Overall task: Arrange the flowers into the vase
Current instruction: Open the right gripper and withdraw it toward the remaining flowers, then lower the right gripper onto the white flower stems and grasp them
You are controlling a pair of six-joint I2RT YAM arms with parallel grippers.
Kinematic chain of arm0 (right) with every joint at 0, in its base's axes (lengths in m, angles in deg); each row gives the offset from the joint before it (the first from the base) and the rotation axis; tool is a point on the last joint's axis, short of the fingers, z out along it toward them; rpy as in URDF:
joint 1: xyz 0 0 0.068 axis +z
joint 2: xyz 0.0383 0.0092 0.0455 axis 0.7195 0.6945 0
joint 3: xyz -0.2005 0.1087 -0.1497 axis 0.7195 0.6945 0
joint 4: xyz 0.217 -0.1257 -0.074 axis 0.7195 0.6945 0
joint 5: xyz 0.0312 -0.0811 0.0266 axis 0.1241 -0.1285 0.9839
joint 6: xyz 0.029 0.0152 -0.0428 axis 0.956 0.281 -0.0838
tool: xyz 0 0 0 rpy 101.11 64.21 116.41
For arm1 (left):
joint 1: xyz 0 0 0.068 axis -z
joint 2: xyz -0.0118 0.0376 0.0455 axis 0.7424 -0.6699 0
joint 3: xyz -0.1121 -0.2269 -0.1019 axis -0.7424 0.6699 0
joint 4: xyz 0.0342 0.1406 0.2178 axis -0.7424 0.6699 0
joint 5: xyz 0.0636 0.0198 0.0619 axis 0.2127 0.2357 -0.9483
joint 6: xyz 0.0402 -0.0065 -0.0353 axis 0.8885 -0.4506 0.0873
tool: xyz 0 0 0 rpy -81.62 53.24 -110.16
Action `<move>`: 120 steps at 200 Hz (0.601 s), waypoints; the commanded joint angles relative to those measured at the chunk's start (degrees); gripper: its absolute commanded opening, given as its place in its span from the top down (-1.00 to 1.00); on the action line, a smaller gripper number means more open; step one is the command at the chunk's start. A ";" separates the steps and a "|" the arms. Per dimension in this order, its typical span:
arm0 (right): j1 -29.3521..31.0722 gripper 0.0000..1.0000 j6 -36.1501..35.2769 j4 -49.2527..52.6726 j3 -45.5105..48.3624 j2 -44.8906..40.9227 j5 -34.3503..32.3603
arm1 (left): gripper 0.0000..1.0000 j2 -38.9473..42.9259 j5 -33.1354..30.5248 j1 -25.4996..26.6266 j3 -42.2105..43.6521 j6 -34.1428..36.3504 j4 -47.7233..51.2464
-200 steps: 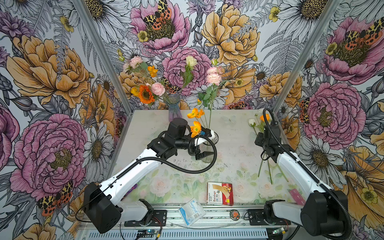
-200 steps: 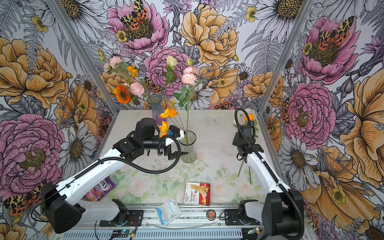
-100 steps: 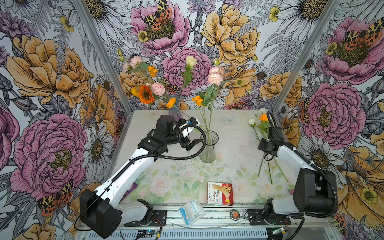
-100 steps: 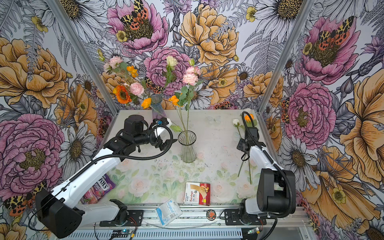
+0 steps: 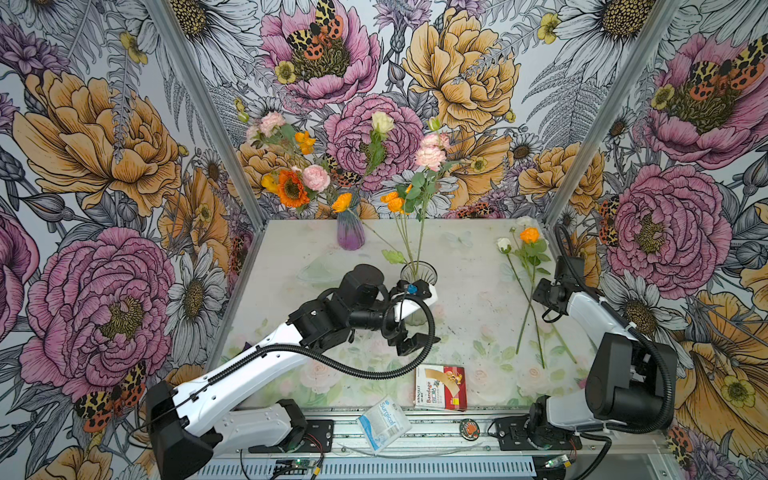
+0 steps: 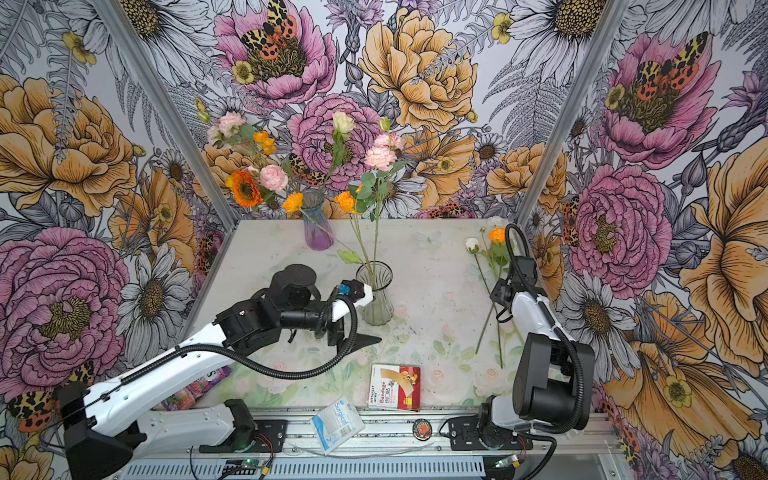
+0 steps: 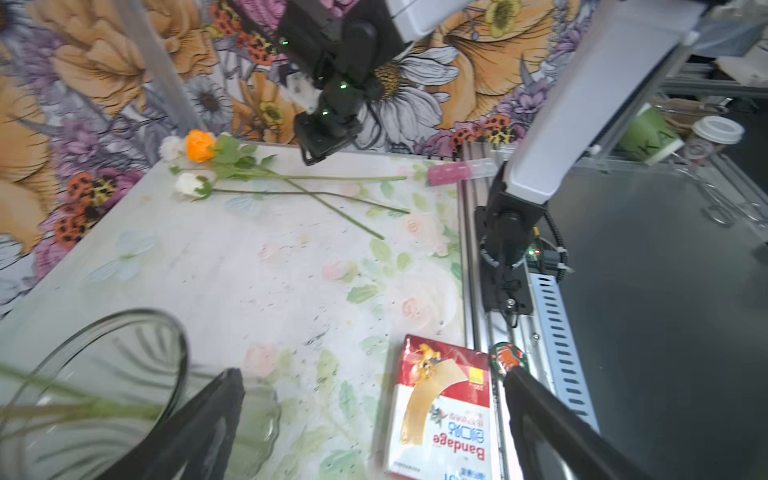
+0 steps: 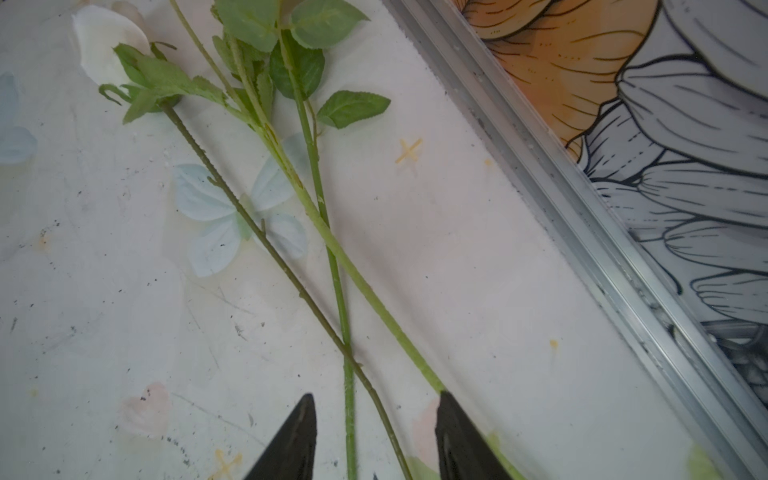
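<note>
The flowers [image 5: 532, 251] left to arrange are three long green stems with one orange and two white heads. In both top views they lie crossed on the pale floral-printed bench [image 5: 469, 266] by the right wall. The others already stand upright: a pink, orange and cream bunch in the purple glass vase [image 5: 350, 235] at the back, and a few tall pink and orange stems in the clear ribbed glass vase [image 6: 379, 309] near the middle. My left hand [image 5: 417, 343] hangs just beside the clear vase, on its near side. I judge it is there so that it is clear of the stems and the vase mouth is free. My right hand [image 5: 542, 299] sits low over the loose stems, near where they cross.

From my left wrist, the dark fingers [image 7: 199, 428] are spread wide and hold nothing. Between them I see only bench and the red-and-white bandage box [image 7: 440, 411]. The clear vase's rim is next to one finger.

From my right wrist, the fingers [image 8: 291, 440] are still above the bench and partly apart, not clenched on anything. A green stem and a thinner dark one run between them, and a pale stem passes right at the other fingertip. Closing down there could catch more than one stem, which I think is the risk of working at the crossing.
</note>
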 commanded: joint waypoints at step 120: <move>-1.08 0.37 -4.15 -2.08 -10.02 16.47 3.76 | -0.98 -23.61 -11.88 3.32 -19.19 14.68 -0.65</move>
